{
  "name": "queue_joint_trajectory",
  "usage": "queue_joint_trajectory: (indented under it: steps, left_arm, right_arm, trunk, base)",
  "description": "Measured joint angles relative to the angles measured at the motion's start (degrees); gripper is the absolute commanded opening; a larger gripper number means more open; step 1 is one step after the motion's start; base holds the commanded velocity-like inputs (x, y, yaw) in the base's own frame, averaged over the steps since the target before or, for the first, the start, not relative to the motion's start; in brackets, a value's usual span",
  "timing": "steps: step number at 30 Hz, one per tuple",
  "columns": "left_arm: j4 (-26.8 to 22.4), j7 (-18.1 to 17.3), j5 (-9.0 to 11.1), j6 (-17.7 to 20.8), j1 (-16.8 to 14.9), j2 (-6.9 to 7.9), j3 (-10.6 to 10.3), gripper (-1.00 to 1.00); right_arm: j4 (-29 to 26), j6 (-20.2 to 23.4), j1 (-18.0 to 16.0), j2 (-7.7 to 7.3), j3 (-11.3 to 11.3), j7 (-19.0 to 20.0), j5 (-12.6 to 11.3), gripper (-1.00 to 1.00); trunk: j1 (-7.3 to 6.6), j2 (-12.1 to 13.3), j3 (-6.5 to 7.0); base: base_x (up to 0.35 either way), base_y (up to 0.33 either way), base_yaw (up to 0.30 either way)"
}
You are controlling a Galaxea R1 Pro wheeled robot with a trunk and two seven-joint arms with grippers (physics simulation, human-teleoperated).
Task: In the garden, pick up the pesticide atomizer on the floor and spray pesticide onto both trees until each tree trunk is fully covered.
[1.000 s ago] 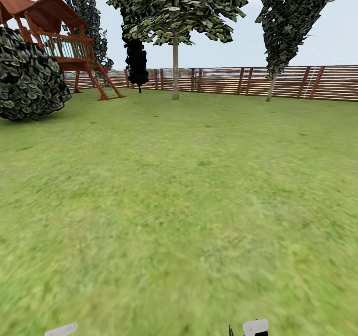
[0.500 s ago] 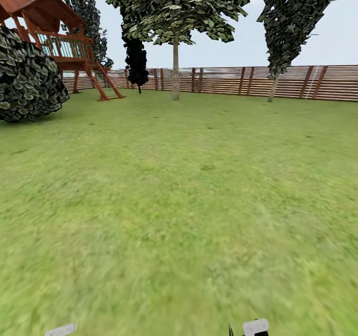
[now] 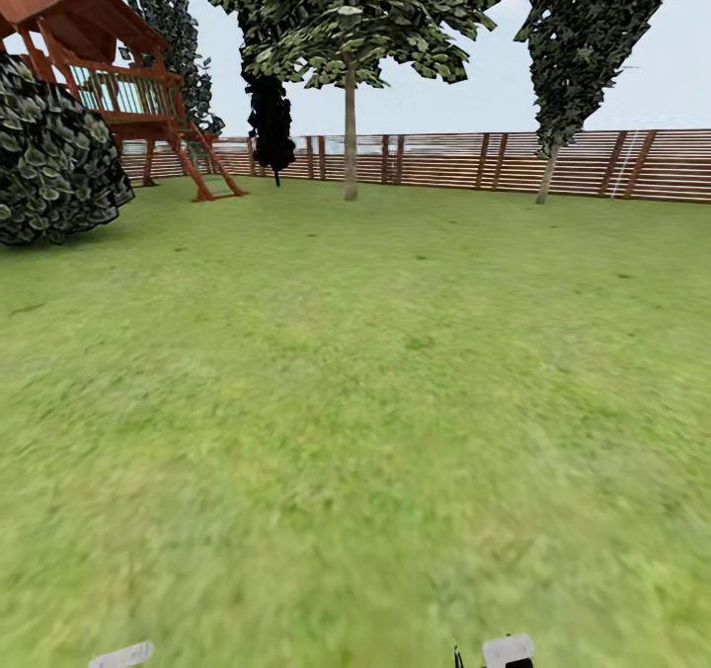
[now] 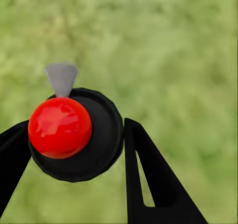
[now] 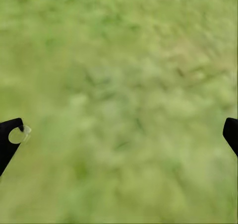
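The pesticide atomizer (image 4: pixel 74 134), a round black body with a glossy red cap and a grey nozzle, sits between the black fingers of my left gripper (image 4: pixel 72 142), which is shut on it above the grass. My right gripper (image 5: pixel 119 132) is open, its fingertips far apart over bare lawn. Far ahead in the head view, one tree (image 3: pixel 350 134) with a straight pale trunk stands before the fence. A second tree (image 3: pixel 546 174) with a leaning pale trunk stands to its right.
A wide lawn (image 3: pixel 355 381) stretches to a brown slat fence (image 3: pixel 474 162). A dark round bush (image 3: pixel 54 159) and a wooden play tower (image 3: pixel 128 85) stand at the left. A near-black narrow tree (image 3: pixel 269 125) is by the fence.
The whole head view has shifted a little: the bush slides left and the trees drift right, so the camera has moved. Both arms' white edges stay put at the view's bottom.
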Motion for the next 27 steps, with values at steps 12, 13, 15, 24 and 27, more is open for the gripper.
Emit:
queue_joint_trajectory:
  steps: [12, 13, 15, 24, 27]
  left_arm:
    - [0.0, 0.0, 0.0, 0.0, 0.0, 0.00, 0.0, -1.00]
    - [0.0, 0.0, 0.0, 0.0, 0.0, 0.00, 0.0, -1.00]
    - [0.0, 0.0, 0.0, 0.0, 0.0, 0.00, 0.0, -1.00]
    - [0.0, 0.0, 0.0, 0.1, 0.0, 0.00, 0.0, -1.00]
    - [0.0, 0.0, 0.0, 0.1, 0.0, 0.00, 0.0, -1.00]
  right_arm:
    - [0.0, 0.0, 0.0, 0.00, 0.0, 0.0, 0.0, 1.00]
    - [0.0, 0.0, 0.0, 0.00, 0.0, 0.0, 0.0, 1.00]
    - [0.0, 0.0, 0.0, 0.00, 0.0, 0.0, 0.0, 1.00]
    - [0.0, 0.0, 0.0, 0.00, 0.0, 0.0, 0.0, 1.00]
    - [0.0, 0.0, 0.0, 0.00, 0.0, 0.0, 0.0, 1.00]
  trunk:
    - [0.00, 0.0, 0.00]
    - [0.00, 0.0, 0.00]
    - [0.00, 0.0, 0.00]
    - [0.00, 0.0, 0.00]
    - [0.00, 0.0, 0.00]
  base:
    - [0.335, 0.072, 0.000]
    - [0.335, 0.071, 0.000]
    - [0.335, 0.071, 0.000]
    - [0.335, 0.071, 0.000]
    - [0.335, 0.071, 0.000]
